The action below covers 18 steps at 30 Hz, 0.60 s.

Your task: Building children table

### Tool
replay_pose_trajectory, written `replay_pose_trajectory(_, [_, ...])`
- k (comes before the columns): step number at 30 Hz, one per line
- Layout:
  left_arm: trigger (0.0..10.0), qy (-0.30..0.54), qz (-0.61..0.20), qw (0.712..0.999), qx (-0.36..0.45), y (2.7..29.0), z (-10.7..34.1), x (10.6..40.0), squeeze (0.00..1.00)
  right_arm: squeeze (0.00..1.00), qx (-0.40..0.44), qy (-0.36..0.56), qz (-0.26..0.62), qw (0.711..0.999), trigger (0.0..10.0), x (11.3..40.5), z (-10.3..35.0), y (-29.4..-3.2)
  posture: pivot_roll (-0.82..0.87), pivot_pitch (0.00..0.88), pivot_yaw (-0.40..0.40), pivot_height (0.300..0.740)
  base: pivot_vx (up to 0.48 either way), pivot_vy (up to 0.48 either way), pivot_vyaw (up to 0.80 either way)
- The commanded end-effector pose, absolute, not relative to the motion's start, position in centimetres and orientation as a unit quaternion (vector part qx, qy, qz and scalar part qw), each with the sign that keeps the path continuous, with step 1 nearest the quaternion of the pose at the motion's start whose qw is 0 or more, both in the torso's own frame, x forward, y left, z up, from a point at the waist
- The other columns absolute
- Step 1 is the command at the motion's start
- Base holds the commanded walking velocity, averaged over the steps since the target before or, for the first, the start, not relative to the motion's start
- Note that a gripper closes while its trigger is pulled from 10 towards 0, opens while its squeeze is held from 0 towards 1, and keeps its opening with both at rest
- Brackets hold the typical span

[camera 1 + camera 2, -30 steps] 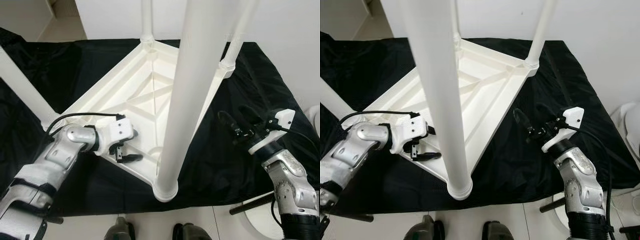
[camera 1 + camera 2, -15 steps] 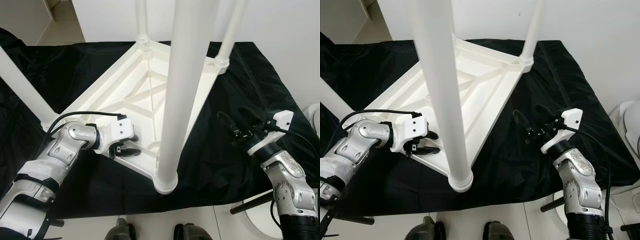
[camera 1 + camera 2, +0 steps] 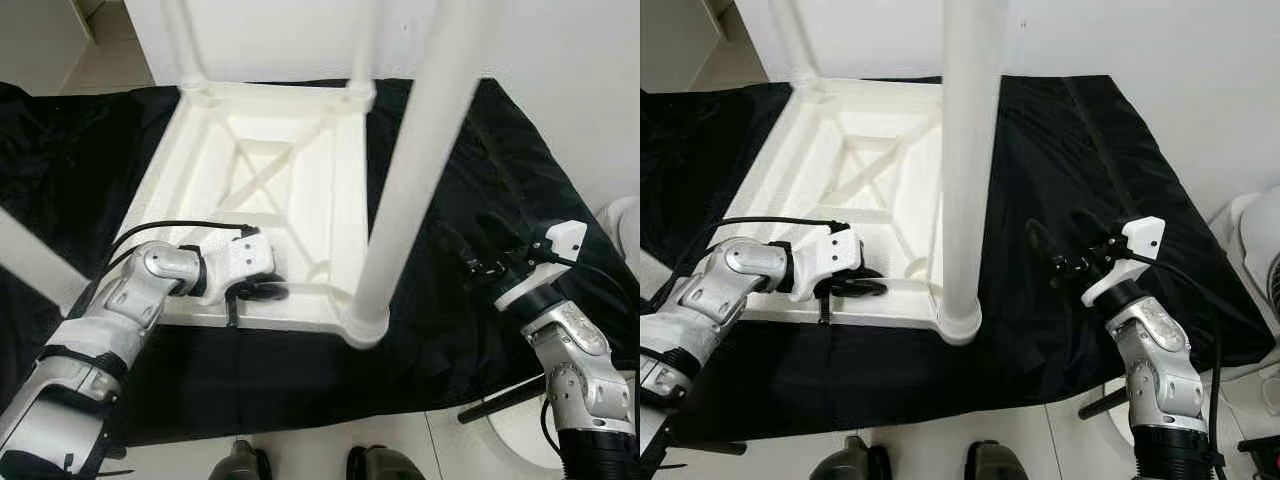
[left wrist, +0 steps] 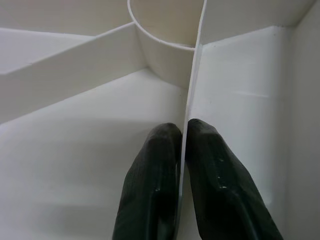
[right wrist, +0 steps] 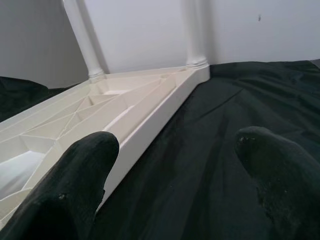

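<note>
While the white table [image 3: 270,190] lay upside down on the black cloth [image 3: 1060,150], legs up, the left gripper [image 3: 262,291] pinched a thin rib by its near edge. Beside the table, the right gripper [image 3: 1058,250] waited, fingers spread. Next probably comes turning the table over.

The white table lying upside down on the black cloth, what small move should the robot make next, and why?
Probably bring the open right hand across to the near leg. The left hand is pinched on a thin rib of the table, and the right hovers apart over the black cloth, so the table has one hold.
</note>
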<state>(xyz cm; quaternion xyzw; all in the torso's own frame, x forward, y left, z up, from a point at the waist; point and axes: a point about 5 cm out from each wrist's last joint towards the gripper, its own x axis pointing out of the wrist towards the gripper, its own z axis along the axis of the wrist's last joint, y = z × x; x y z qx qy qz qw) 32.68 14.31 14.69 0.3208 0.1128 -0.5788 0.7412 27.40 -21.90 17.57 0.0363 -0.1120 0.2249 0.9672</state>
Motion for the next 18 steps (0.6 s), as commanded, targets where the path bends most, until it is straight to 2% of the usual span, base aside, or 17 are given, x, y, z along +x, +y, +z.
replay_pose_trajectory(1, [0.0, 0.116, -0.525, 0.783, 0.314, 15.1, 13.8, 33.2, 0.00, 0.00, 0.036, -0.109, 0.223, 0.968, 10.0, 27.5, 17.3, -21.8, -0.10, 0.084, 0.045, 0.740, 0.000, 0.000, 0.00])
replay_pose_trajectory(2, [4.4, 0.105, -0.513, 0.788, 0.324, 14.8, 13.8, 33.5, 0.00, 0.00, 0.035, -0.109, 0.220, 0.969, 10.0, 27.5, 17.3, -21.9, -0.11, 0.083, 0.044, 0.740, 0.000, 0.000, 0.00])
replay_pose_trajectory(3, [4.4, 0.105, -0.513, 0.788, 0.324, 14.8, 13.8, 33.5, 0.00, 0.00, 0.035, -0.109, 0.220, 0.969, 10.0, 27.5, 17.3, -21.9, -0.11, 0.083, 0.044, 0.740, 0.000, 0.000, 0.00])
replay_pose_trajectory(4, [10.0, 0.099, -0.500, 0.794, 0.331, 14.4, 13.7, 33.7, 0.00, 0.00, 0.036, -0.110, 0.215, 0.970, 10.0, 27.6, 17.3, -22.0, -0.11, 0.083, 0.044, 0.740, 0.000, 0.000, 0.00])
replay_pose_trajectory(9, [10.0, 0.086, -0.485, 0.808, 0.323, 13.4, 13.6, 34.1, 0.00, 0.00, 0.037, -0.113, 0.178, 0.977, 10.0, 28.0, 17.4, -22.5, -0.11, 0.084, 0.044, 0.740, 0.000, 0.000, 0.00])
replay_pose_trajectory(10, [10.0, 0.083, -0.491, 0.811, 0.308, 13.1, 13.6, 34.0, 1.00, 0.00, 0.042, -0.112, 0.173, 0.978, 10.0, 28.1, 17.4, -22.5, -0.11, 0.084, 0.044, 0.740, 0.000, 0.000, 0.00])
replay_pose_trajectory(14, [10.0, 0.072, -0.501, 0.815, 0.284, 12.7, 13.9, 33.8, 1.00, 0.00, 0.044, -0.110, 0.175, 0.978, 10.0, 27.9, 17.3, -22.3, -0.12, 0.084, 0.044, 0.740, 0.000, 0.000, 0.00])
replay_pose_trajectory(17, [10.0, 0.068, -0.516, 0.800, 0.298, 12.7, 14.0, 33.5, 1.00, 0.00, 0.038, -0.106, 0.180, 0.977, 10.0, 27.8, 17.1, -22.3, -0.12, 0.085, 0.044, 0.740, 0.000, 0.000, 0.00])
replay_pose_trajectory(18, [10.0, 0.065, -0.524, 0.797, 0.293, 12.7, 14.1, 33.4, 0.09, 0.00, 0.037, -0.106, 0.180, 0.977, 10.0, 27.8, 17.1, -22.3, -0.12, 0.085, 0.044, 0.740, 0.000, 0.000, 0.00])
